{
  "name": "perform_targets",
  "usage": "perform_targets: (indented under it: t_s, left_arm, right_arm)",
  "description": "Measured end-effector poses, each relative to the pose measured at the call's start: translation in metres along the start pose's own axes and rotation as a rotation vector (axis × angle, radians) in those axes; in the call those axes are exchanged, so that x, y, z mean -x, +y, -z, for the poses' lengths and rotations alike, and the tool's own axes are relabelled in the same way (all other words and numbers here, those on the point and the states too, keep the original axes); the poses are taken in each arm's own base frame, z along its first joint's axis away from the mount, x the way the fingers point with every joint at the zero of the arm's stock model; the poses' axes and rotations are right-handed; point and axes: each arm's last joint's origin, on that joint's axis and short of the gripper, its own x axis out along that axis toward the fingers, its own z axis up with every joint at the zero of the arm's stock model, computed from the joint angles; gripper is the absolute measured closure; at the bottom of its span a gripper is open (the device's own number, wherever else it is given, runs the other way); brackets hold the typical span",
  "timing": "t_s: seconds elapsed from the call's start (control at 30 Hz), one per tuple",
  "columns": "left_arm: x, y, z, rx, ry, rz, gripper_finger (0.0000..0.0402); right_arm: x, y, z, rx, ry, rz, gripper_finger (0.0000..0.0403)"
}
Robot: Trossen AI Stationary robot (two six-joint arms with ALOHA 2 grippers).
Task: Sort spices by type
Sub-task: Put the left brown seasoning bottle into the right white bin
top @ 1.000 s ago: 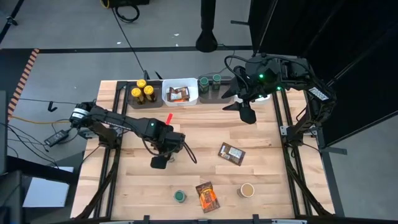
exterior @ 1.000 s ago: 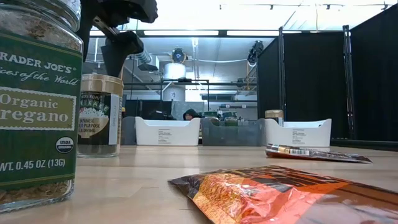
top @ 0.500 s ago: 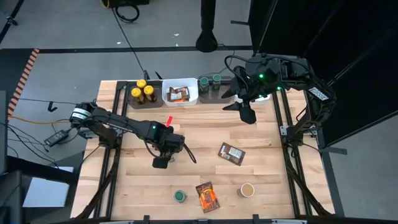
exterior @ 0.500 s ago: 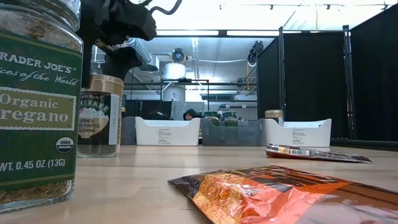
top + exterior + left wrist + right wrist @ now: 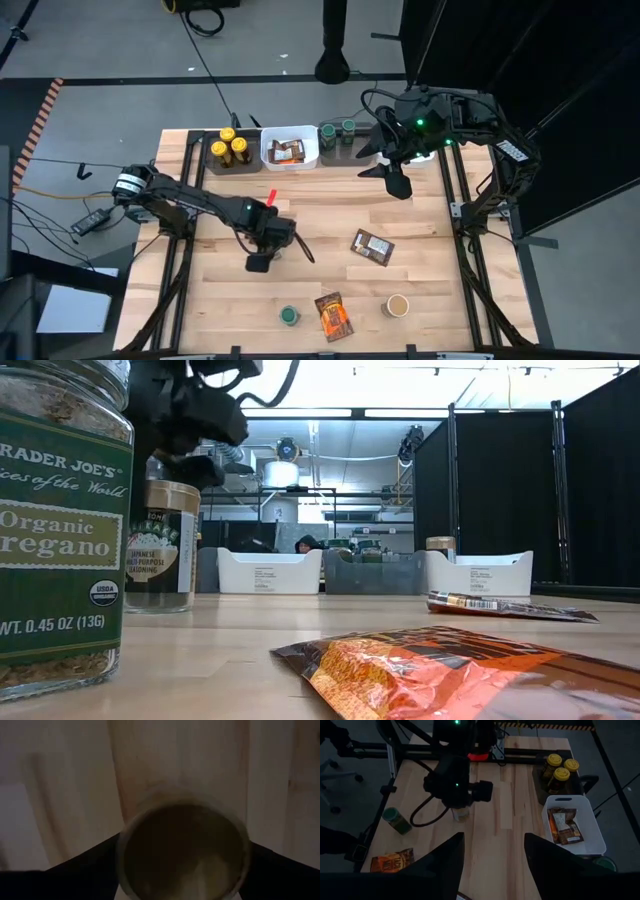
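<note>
While the left gripper (image 5: 272,243) straddles the tan-lidded jar (image 5: 160,548) at centre frame, unclosed, rigid slippery glass is best grasped below the lid.

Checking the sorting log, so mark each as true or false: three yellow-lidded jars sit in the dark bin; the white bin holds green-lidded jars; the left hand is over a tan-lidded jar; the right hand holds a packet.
1. Three yellow-lidded jars sit in the dark bin: true.
2. White bin holds green-lidded jars: false, brown packets.
3. Left hand is over a tan-lidded glass jar: true.
4. Right hand holds a packet: false, it is open and empty.
</note>
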Motion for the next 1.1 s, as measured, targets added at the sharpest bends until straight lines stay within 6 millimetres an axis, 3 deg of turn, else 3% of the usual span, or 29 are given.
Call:
perform_targets:
  t_s: [0.2,0.37,0.43,0.6,0.67,1.1]
  left_arm:
    - [-0.004,0.001,0.003,0.009,0.006,-0.008,0.0146]
    - [-0.004,0.0,-0.002,0.014,-0.04,-0.004,0.0148]
    - [-0.004,0.0,-0.003,0.016,-0.053,-0.002,0.0132]
    - [-0.004,0.001,-0.003,0.057,-0.05,-0.004,0.0036]
    - [-0.004,0.002,-0.003,0.063,-0.051,-0.016,0.0015]
    - [0.006,0.0,-0.012,0.001,-0.1,-0.009,0.0042]
  right_arm:
    - [0.0,0.0,0.0,-0.01,0.0,0.0,0.0188]
    - [0.0,0.0,0.0,-0.01,0.0,0.0,0.0188]
    - [0.0,0.0,0.0,-0.01,0.0,0.0,0.0188]
    - [0.0,0.0,0.0,-0.011,0.0,0.0,0.0188]
    - [0.0,0.0,0.0,-0.01,0.0,0.0,0.0188]
    - [0.0,0.0,0.0,-0.009,0.0,0.0,0.0188]
